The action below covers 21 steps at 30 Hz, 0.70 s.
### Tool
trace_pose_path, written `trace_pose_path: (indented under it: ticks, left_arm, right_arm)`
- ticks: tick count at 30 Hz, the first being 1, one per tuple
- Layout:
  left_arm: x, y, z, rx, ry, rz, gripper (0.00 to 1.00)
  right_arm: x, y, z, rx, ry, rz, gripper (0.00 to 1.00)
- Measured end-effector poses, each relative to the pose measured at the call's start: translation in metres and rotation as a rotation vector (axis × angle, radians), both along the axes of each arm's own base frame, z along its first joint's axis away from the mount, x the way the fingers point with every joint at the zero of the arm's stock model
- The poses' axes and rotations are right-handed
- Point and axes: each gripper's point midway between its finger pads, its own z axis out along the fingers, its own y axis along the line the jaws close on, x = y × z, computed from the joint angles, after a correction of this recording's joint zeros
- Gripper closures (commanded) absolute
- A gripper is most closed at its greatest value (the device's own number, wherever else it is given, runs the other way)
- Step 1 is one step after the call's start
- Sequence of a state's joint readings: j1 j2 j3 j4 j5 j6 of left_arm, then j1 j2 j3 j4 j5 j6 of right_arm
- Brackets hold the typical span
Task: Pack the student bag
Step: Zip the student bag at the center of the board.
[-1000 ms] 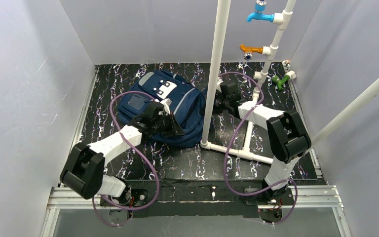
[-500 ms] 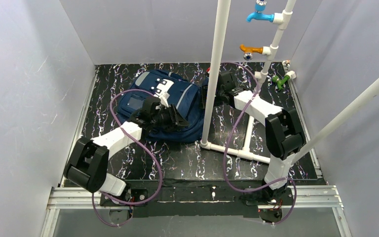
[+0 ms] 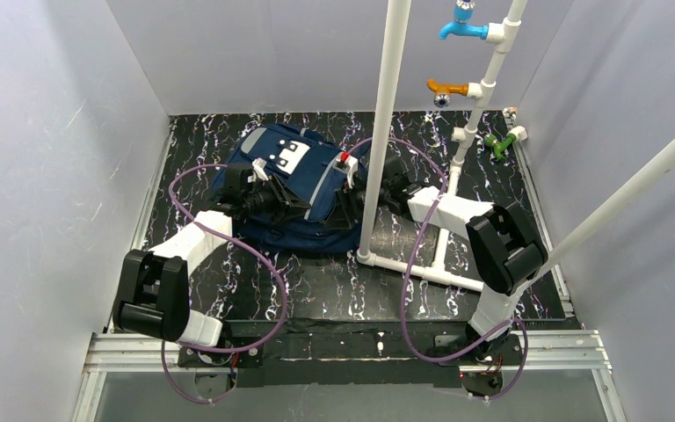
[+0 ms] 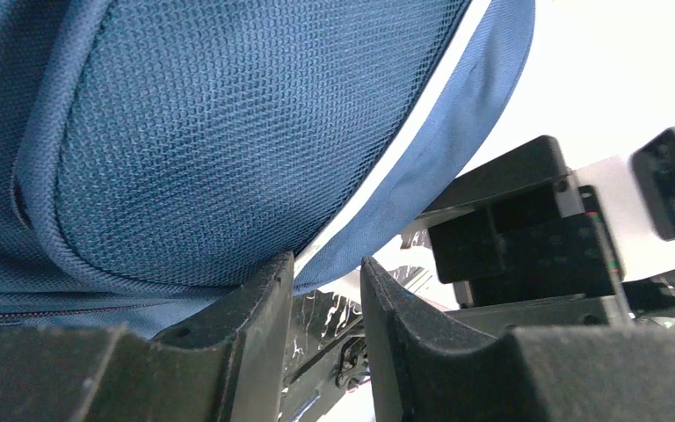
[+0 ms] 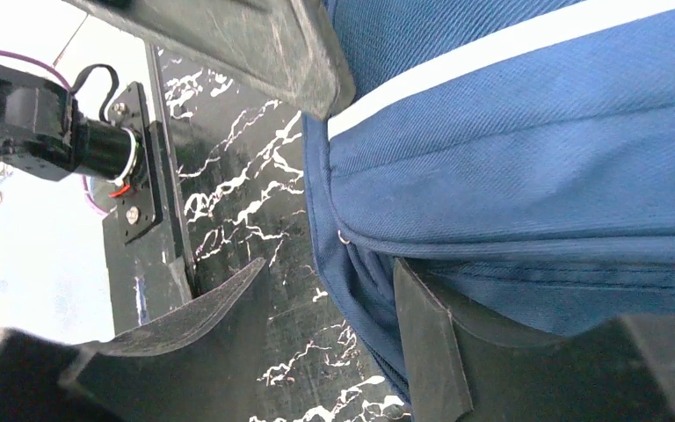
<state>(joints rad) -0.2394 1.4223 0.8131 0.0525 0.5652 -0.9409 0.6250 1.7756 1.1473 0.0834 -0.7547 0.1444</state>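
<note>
The student bag [image 3: 274, 141], navy blue with a white patch and grey stripes, lies flat at the back left of the black marbled table. My left gripper [image 3: 299, 204] reaches across its front and my right gripper [image 3: 349, 195] is at its right side, behind the white pipe. In the left wrist view the left gripper [image 4: 327, 264] is open; the bag's mesh panel [image 4: 228, 132] bulges above it and its left finger touches the fabric. In the right wrist view the right gripper [image 5: 330, 264] is open, with the bag's edge [image 5: 510, 176] lying against its right finger.
A white pipe frame [image 3: 382, 132] rises just right of the bag, its foot [image 3: 422, 271] lying on the table. Blue [image 3: 461, 26], orange [image 3: 446, 88] and green [image 3: 499, 143] taps sit on the back-right pipes. Grey walls close in on three sides.
Both grippers have gone from shut to open. The left gripper pulled back and left over the bag; the right gripper swung left to the bag's right side. The bag shifted slightly back.
</note>
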Motion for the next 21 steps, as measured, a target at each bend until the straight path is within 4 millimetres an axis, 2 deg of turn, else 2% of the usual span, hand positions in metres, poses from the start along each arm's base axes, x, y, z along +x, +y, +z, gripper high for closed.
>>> trace_pose_path:
  ticks: [5, 9, 11, 18, 21]
  left_arm:
    - [0.001, -0.001, 0.002, -0.004, -0.004, 0.001, 0.67]
    - [-0.001, 0.002, 0.001, 0.000, 0.011, 0.022, 0.58]
    - [-0.005, 0.006, -0.001, 0.006, 0.045, 0.059, 0.57]
    - [-0.014, 0.010, -0.008, -0.019, 0.193, 0.168, 0.54]
    - [-0.017, 0.010, -0.015, -0.044, 0.260, 0.207, 0.54]
  right_arm:
    - [-0.009, 0.002, -0.019, -0.024, -0.026, 0.036, 0.41]
    - [-0.007, 0.002, -0.028, -0.045, -0.052, 0.042, 0.42]
    - [-0.005, 0.002, -0.030, -0.051, -0.069, 0.042, 0.44]
    - [0.000, 0.006, -0.037, -0.100, -0.146, 0.019, 0.60]
    - [0.003, 0.008, -0.042, -0.129, -0.176, -0.006, 0.70]
